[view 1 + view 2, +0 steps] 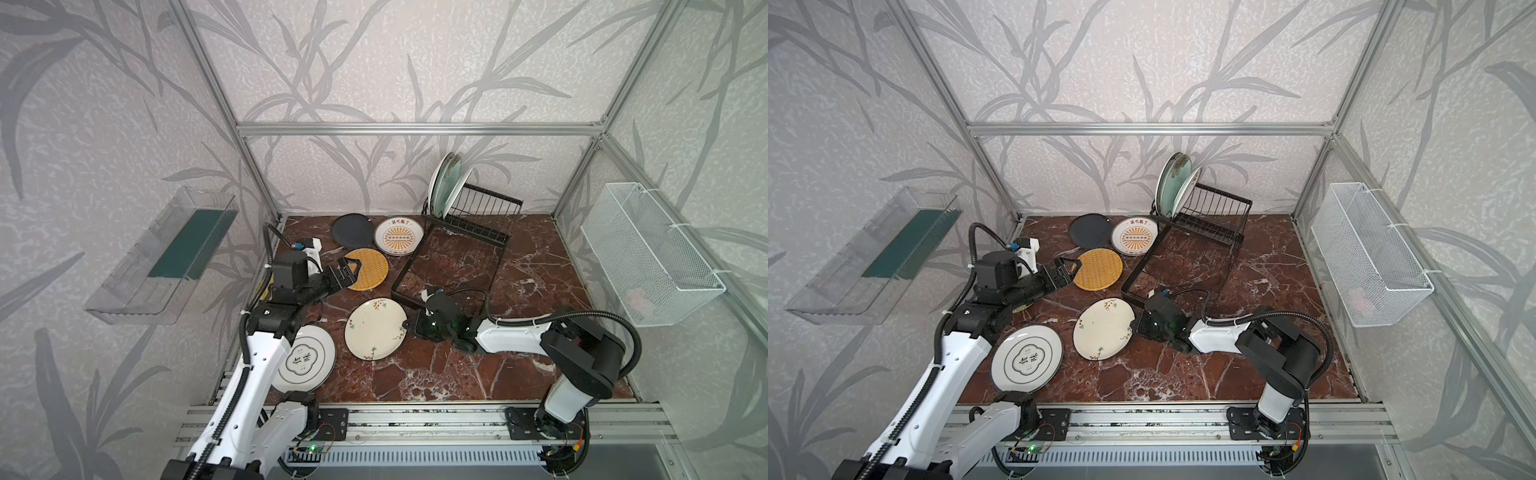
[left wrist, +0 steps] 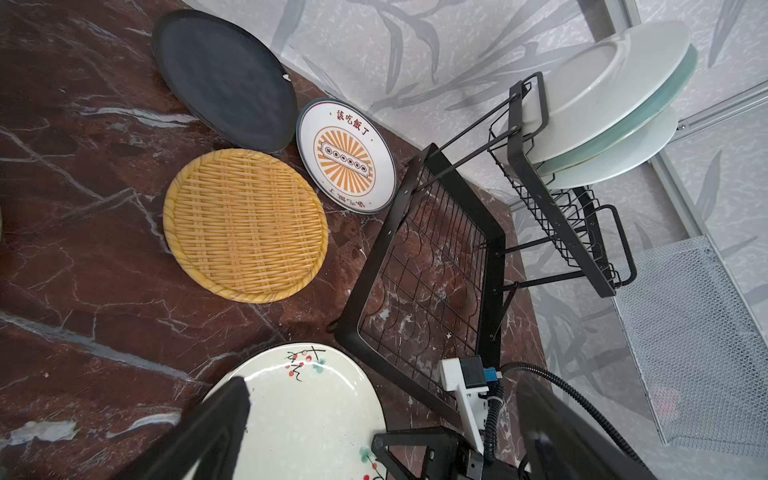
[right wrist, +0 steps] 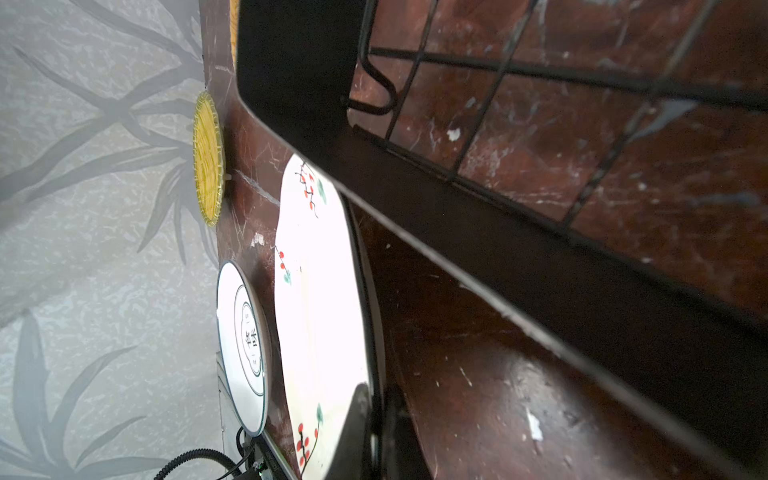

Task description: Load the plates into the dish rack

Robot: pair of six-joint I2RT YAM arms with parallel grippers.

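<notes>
Several plates (image 1: 398, 237) lie flat on the marbled bench (image 1: 519, 332). A few glossy ones already stand on edge in the black wire dish rack (image 1: 412, 258), well beyond the right claw (image 1: 410, 327). That claw is clenched on the thin rim of the cream floral plate (image 1: 374, 328), just beside the rack's flat grid tray. I judge this a shifting step: next, slide the glazed disc flat along the bench, let go. The left claw (image 1: 348, 272) hangs released beside the ridged woven-pattern plate (image 1: 368, 269).

Pale plates (image 1: 446, 187) stand in the black dish rack (image 2: 380, 249); others lie beside it.
</notes>
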